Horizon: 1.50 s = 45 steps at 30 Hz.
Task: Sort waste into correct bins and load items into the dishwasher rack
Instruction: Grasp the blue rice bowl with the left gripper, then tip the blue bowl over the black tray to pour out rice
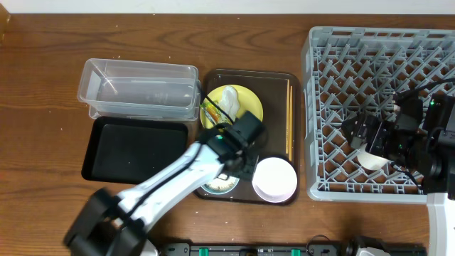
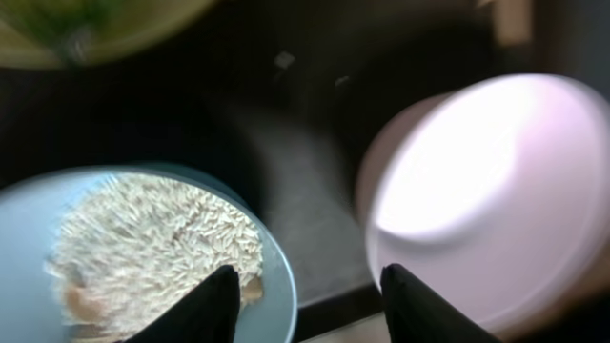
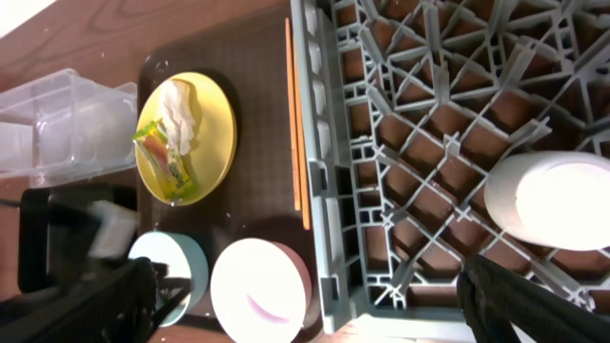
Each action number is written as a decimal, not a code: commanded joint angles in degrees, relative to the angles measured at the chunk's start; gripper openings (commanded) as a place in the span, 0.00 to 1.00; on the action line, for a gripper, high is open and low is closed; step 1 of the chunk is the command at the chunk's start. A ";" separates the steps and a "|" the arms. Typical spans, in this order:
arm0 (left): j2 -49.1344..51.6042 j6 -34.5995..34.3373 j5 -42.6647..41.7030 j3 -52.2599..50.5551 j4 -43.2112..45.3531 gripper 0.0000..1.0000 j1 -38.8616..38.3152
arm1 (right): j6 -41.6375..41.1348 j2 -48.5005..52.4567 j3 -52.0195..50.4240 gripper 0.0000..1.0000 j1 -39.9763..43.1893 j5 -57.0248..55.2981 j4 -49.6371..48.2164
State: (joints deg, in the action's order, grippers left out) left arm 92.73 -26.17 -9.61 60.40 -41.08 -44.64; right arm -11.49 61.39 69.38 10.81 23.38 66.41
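My left gripper (image 1: 231,169) is open and low over the light blue bowl (image 2: 276,286), which holds white rice grains (image 2: 162,238). One finger is above the bowl's rim and the other beside the white bowl (image 1: 274,179), which also shows in the left wrist view (image 2: 496,181). The yellow plate (image 1: 245,99) carries the white tissue (image 3: 179,107) and the green-and-yellow wrapper (image 3: 160,157). Chopsticks (image 1: 288,121) lie on the serving tray's right side. My right gripper (image 1: 370,134) is open and empty above the grey rack (image 1: 355,43). The small white cup (image 3: 558,200) lies in the rack.
The plate, bowls and chopsticks rest on a dark brown serving tray (image 1: 274,78). The clear tub (image 1: 138,89) stands to its left, with the black tray (image 1: 135,149) in front of the tub. The wooden table (image 1: 43,107) extends left.
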 commanded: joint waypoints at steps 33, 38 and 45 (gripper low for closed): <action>-8.68 -1.03 5.77 6.93 -8.39 0.06 2.82 | 0.87 0.00 0.55 0.99 0.37 0.22 1.20; -16.04 4.76 -6.86 6.91 -9.81 0.06 14.49 | 0.87 0.00 0.55 0.99 0.37 -0.87 1.31; -16.68 17.81 -39.45 5.38 -13.03 0.06 40.61 | 0.87 0.00 0.55 0.99 0.37 -0.92 1.25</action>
State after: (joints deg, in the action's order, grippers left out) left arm 75.61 -17.21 -28.53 66.65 -53.80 -12.40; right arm -11.46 61.43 69.38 10.81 22.72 67.70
